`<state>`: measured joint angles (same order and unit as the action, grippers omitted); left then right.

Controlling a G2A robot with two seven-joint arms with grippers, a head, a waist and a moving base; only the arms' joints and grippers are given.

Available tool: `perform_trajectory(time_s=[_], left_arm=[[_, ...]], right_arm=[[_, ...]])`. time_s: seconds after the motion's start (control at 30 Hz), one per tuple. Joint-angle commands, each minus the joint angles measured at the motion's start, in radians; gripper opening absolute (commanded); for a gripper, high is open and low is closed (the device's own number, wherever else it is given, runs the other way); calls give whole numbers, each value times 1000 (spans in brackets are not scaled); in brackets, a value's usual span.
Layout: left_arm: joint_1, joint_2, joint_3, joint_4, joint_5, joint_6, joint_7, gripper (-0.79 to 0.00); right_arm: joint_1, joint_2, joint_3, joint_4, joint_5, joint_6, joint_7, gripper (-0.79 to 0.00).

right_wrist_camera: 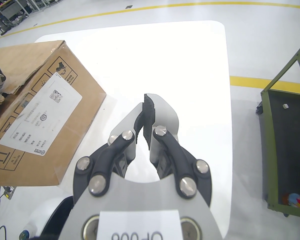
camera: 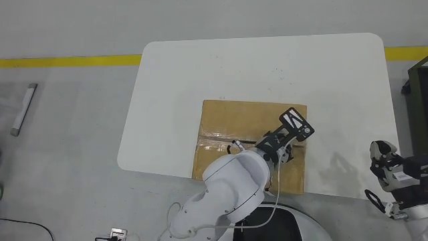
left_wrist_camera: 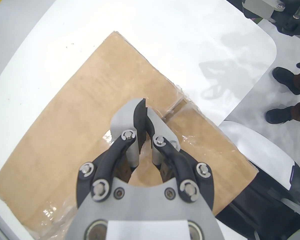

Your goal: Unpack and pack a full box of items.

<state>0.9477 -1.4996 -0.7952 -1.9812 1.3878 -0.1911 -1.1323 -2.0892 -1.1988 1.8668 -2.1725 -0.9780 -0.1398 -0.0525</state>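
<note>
The desk (camera: 267, 60) is carrying the box (left_wrist_camera: 72, 106) directly beneath my left jaws, which are pressing together on the clear tape at the seam. My right jaws, likewise pressing together, are hanging off to its side over bare desk. I am judging the risk this way: shut like this, my left jaws may end up skidding along the clear tape (left_wrist_camera: 175, 108) instead of catching a flap, shoving the whole box. It is looking brown, closed, seemingly taped shut, with the tape crinkling along the seam.

My top camera looks straight down at the table (camera: 267, 67); my left wrist camera hangs close over the box (left_wrist_camera: 65, 116) (right wrist sees its side, farther off).
</note>
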Motion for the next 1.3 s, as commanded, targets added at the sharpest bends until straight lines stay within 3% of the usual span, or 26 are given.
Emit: perform_trajectory(time_s=[0.0,0.37,0.67,0.93,1.27], left_arm=[[8,2,-20,-19,0,7,26,-785],[58,20,-150,-98,-39,-34,80,-785],[79,32,-224,-131,-55,-66,107,-785],[94,45,-293,-165,-57,-91,109,-785],[95,62,-395,-194,-40,-122,115,-785]], right_arm=[[4,-1,3,-11,17,-7,-9,-785],[52,-7,-1,-96,107,-97,-49,-785],[121,-1,-122,-137,-34,-201,30,-785],[159,0,-230,-100,-148,-214,82,-785],[187,1,-263,-73,-157,-202,163,-785]])
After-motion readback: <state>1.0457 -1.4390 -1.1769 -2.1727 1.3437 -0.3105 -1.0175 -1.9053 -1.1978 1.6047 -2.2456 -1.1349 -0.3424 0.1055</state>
